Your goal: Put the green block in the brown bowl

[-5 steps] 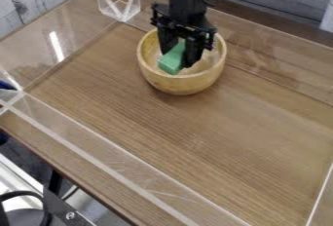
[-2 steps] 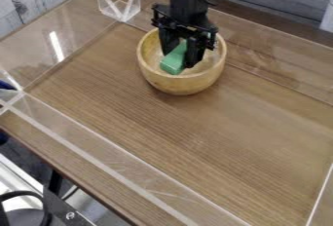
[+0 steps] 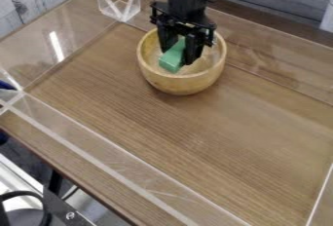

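Camera, wooden table (image 3: 169, 152), clear walls (image 3: 78, 137)

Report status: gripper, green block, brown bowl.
Gripper shut on green block, pointing straight down. Block inside brown bowl, not released. Nothing in the way.

Bright even light, soft low-resolution blur, glare on clear walls (image 3: 53, 43)

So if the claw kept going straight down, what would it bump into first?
Probably the smooth inside of the round tan wooden bowl. The black claw points straight down into it, shut on the small bright green block. The block's lower end might touch first; depth is hard to judge.
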Tool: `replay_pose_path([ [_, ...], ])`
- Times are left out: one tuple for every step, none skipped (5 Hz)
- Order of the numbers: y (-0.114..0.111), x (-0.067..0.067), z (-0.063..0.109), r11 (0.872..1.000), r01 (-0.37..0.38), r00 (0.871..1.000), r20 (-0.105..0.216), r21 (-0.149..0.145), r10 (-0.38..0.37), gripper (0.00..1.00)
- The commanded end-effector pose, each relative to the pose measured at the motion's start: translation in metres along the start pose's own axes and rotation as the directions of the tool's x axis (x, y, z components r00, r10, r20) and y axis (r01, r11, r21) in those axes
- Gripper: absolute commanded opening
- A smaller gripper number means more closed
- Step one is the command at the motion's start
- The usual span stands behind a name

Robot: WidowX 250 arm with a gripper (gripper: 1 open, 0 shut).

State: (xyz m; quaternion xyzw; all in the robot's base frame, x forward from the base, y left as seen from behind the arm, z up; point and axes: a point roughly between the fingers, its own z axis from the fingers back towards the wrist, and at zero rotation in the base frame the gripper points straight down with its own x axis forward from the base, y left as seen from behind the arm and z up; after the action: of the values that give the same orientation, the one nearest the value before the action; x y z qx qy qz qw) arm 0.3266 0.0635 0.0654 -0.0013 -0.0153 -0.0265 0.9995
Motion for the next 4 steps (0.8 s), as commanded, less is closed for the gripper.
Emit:
replay_pose_path([
  [0.0083, 0.0131, 0.0164, 1.000, -0.009, 0.998, 0.065, 0.023, 0.007, 0.00],
  [0.0095, 0.0143, 0.0135, 1.000, -0.010, 0.998, 0.058, 0.024, 0.008, 0.00],
  [0.0104, 0.0152, 0.0112, 1.000, -0.011, 0.999, 0.053, 0.025, 0.010, 0.00],
  [0.0112, 0.0158, 0.0094, 1.000, -0.012, 0.999, 0.048, 0.026, 0.010, 0.00],
])
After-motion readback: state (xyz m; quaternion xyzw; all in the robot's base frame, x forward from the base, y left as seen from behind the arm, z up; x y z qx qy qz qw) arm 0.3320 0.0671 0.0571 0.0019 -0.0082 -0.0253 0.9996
